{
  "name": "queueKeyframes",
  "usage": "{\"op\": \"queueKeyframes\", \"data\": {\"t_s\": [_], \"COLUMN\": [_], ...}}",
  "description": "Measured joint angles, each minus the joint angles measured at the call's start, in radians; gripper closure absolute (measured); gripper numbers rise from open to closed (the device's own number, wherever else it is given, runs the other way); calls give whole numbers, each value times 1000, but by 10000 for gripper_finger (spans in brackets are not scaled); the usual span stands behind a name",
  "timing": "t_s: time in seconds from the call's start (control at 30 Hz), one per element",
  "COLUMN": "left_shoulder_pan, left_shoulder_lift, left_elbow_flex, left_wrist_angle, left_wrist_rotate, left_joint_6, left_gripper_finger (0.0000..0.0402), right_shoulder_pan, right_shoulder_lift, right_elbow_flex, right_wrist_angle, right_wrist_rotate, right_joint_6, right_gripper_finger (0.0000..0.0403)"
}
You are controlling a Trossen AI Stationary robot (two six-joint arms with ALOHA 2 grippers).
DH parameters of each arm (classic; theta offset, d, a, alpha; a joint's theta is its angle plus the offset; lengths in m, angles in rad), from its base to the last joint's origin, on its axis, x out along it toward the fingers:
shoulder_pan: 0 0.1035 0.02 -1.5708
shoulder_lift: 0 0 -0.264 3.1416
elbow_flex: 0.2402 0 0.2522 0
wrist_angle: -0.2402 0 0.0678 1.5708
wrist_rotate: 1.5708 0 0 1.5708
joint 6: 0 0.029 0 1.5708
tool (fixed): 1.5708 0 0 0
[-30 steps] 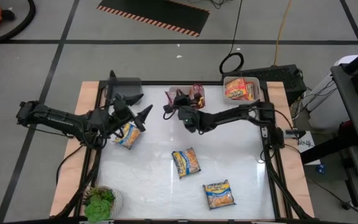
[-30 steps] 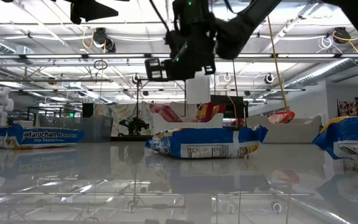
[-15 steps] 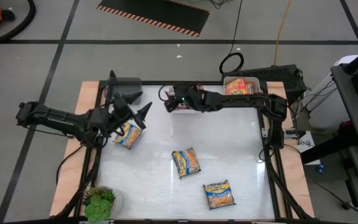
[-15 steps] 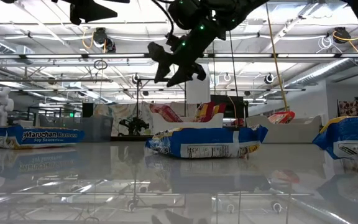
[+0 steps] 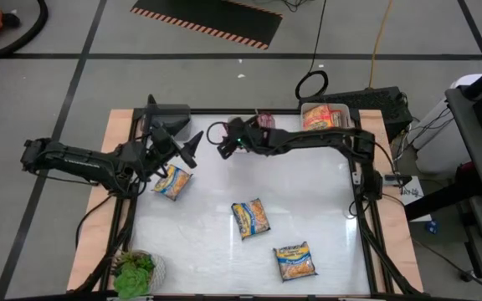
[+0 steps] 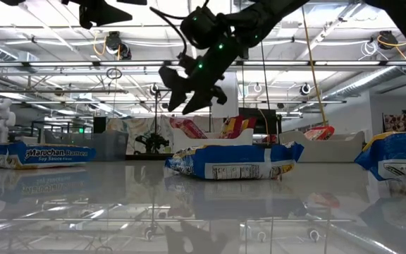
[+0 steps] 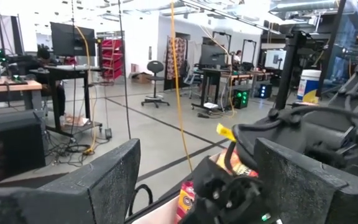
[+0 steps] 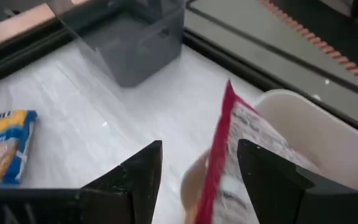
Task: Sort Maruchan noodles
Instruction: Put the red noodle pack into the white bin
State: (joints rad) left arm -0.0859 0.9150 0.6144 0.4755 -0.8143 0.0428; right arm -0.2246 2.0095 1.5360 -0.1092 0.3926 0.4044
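The white table [image 5: 308,209] serves as the landmark. Three blue-and-yellow Maruchan packets lie flat on it: one at mid-table [image 5: 250,218], one toward the near edge [image 5: 295,262], and one toward the left side [image 5: 172,181]. A red packet [image 8: 219,155] stands on edge in a white bin [image 8: 303,134] at the table's far edge, and an orange packet [image 5: 323,121] fills a second bin [image 5: 325,107] at the far right corner. The right gripper [image 5: 224,144] hangs above the far edge, beside the white bin, its fingers [image 8: 135,177] apart and empty. The left gripper [image 5: 187,150] hovers over the far left part of the table, above the left packet, fingers [image 7: 104,180] apart and holding nothing. A dark bin [image 5: 167,117] sits at the far left corner; a green plant [image 5: 134,272] sits at the near left corner.
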Motion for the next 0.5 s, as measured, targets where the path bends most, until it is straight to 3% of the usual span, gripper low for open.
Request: {"op": "queueKeyframes", "data": {"t_s": [0.1, 0.27, 0.5], "left_shoulder_pan": [-1, -4, -4], "left_shoulder_lift": [0, 0, 0], "left_elbow_flex": [0, 0, 0], "left_wrist_angle": [-2, -17, -36], "left_wrist_rotate": [0, 0, 1], "left_joint_6": [1, 5, 5], "left_gripper_finger": [85, 85, 85], "right_shoulder_pan": [4, 21, 16], "right_shoulder_lift": [21, 36, 68], "right_elbow_flex": [0, 0, 0], "right_wrist_angle": [43, 91, 91], "right_wrist_rotate": [5, 109, 102], "right_joint_6": [-29, -105, -103], "right_gripper_finger": [202, 213, 258]}}
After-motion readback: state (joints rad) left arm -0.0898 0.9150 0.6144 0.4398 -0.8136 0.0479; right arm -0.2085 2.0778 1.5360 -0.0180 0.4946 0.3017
